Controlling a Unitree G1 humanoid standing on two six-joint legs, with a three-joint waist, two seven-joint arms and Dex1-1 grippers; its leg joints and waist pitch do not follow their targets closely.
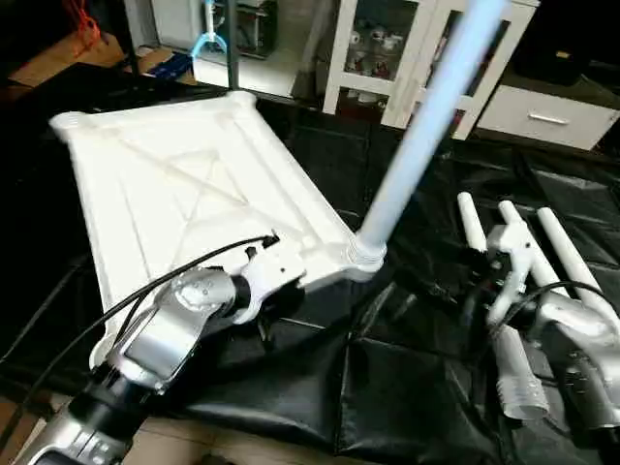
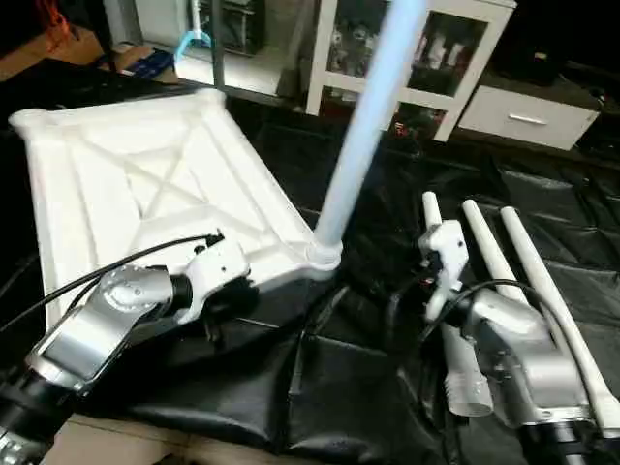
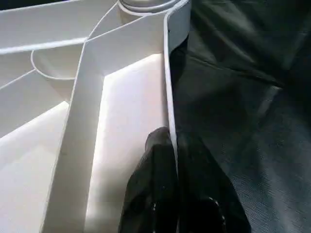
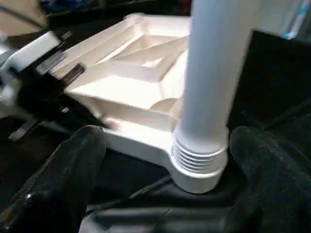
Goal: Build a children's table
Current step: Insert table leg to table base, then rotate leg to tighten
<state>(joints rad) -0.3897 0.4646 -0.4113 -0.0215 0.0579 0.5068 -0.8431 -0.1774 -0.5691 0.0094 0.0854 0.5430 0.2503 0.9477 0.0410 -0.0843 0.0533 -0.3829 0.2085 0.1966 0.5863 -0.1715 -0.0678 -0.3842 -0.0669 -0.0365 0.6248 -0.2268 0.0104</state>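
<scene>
From its wrist, the left gripper [image 3: 176, 145] is seen pinching the thin rim of the tabletop [image 1: 184, 184], one black finger on each side, smooth white ribs beyond. The right gripper [image 4: 165, 160] stands wide and released, its fingers [image 4: 73, 165] flanking the ridged base of the upright leg [image 4: 211, 77] socketed in the corner; three spare legs [image 2: 494, 257] lie on the black cover [image 1: 407, 387]

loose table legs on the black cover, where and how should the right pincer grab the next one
Probably mid-shaft on the nearest loose leg, coming from above with fingers across the tube. The three lie flat side by side, threaded end toward the robot, so leave that end free for the socket.
</scene>
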